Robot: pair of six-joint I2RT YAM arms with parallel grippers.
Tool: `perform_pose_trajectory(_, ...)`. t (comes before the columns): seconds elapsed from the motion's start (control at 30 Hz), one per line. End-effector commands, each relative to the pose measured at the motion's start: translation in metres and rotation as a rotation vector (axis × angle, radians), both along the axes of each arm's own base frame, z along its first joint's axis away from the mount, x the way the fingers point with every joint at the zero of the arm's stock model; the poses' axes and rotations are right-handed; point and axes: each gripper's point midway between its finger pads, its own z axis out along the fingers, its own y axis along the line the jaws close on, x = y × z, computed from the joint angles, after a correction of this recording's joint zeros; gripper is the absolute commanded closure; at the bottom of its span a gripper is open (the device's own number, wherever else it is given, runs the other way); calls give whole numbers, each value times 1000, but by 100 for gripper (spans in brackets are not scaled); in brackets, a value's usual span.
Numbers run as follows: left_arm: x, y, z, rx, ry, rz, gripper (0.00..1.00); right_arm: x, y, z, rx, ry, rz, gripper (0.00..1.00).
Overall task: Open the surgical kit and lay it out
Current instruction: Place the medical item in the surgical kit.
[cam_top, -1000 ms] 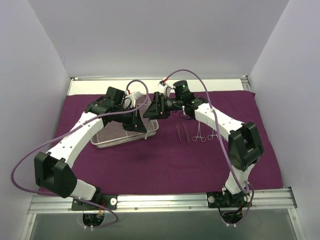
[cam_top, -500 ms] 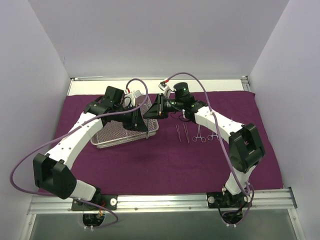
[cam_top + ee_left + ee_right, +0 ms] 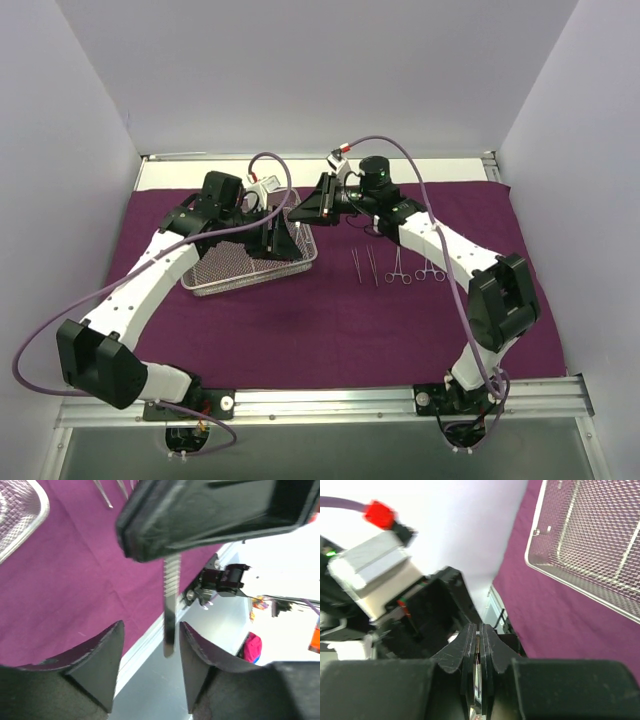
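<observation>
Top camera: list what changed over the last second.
The right gripper closed on the tweezers, and the left gripper opened and let them go, near the tray. The right gripper also drew slightly toward the far edge. The tray, the cloth and the instruments laid on it stayed put.

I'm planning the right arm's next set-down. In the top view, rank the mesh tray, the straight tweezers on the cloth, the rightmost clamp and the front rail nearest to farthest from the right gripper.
1. Mesh tray, beside the right gripper, on its left.
2. Straight tweezers, left end of the row.
3. Rightmost clamp, right end of it.
4. Front rail, bottom of the view.
</observation>
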Motion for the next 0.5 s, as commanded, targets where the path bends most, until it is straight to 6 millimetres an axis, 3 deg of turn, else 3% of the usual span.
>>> perform_pose_trajectory(0.0,-6,-12,24,-109,-47,-48,45,-14,-4,46,93,-82,22,100)
perform_pose_trajectory(0.03,-7,-13,27,-126,-45,-53,49,-15,-4,49,97,-87,23,100)
perform_pose_trajectory(0.07,-8,-14,28,-137,-37,-57,64,-16,-3,51,99,-89,25,100)
perform_pose_trajectory(0.13,-12,-17,35,-176,-32,-70,81,-19,-5,55,108,-103,31,100)
perform_pose_trajectory(0.17,-14,-18,38,-192,-29,-74,95,-20,-5,57,110,-111,33,100)
perform_pose_trajectory(0.27,-22,-21,49,-257,-9,-85,98,-23,-8,63,109,-143,35,94)
perform_pose_trajectory(0.3,-25,-21,51,-269,4,-75,98,-23,-9,63,98,-150,30,80)
perform_pose_trajectory(0.33,-27,-20,56,-276,0,-69,98,-23,-14,49,32,-153,32,73)
perform_pose_trajectory(0.37,-31,-18,54,-271,29,-66,98,-16,-17,52,-10,-192,0,66)
perform_pose_trajectory(0.4,-34,-17,57,-265,45,-62,98,-10,-23,49,-63,-225,-19,52)
perform_pose_trajectory(0.43,-36,-15,55,-247,61,-51,98,-11,-33,26,-187,-259,-6,47)
perform_pose_trajectory(0.47,-42,-10,51,-223,106,-41,98,2,-41,35,-256,-334,-64,43)
